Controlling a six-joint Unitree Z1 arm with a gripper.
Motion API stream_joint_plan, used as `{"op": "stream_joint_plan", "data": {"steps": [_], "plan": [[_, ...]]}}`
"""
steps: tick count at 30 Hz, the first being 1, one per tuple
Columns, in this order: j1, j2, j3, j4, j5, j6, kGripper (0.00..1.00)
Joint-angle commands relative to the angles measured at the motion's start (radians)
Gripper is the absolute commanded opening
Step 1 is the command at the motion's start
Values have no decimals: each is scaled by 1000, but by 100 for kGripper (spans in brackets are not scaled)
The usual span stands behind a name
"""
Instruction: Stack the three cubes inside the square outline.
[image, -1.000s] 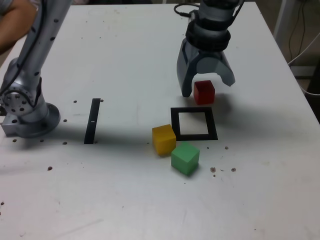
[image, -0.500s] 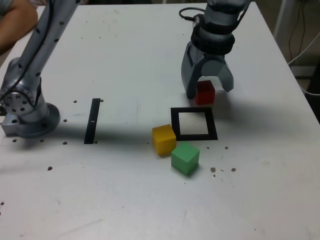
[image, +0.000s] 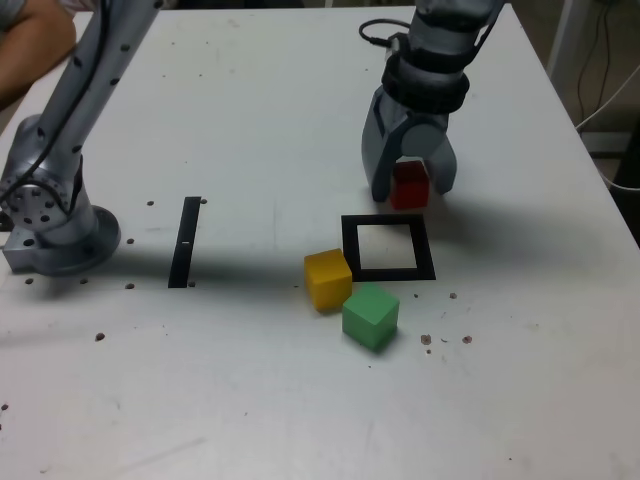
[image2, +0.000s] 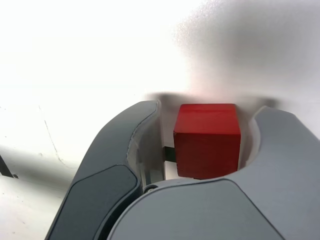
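Red cube, matte, between curved grey jaws of tool; tool open, jaws closer together than before. Yellow cube, green cube unmoved.

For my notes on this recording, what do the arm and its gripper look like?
The arm is grey with small dark spots along its edges and a thin black cable running along it. Toward the gripper it turns dark, with another black cable looping out beside it. The gripper has smooth grey curved jaws, claw-like, with thin dark seam lines visible up close.
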Motion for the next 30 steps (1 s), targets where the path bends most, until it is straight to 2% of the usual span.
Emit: {"op": "stream_joint_plan", "data": {"steps": [1,5,12,24,30], "plan": [[2,4,-9,6,-2,3,52],[2,6,-19,8,-7,4,41],[2,8,-30,15,-23,8,33],[-1,0,-53,42,-21,30,27],[-26,-54,-73,81,-1,32,27]]}}
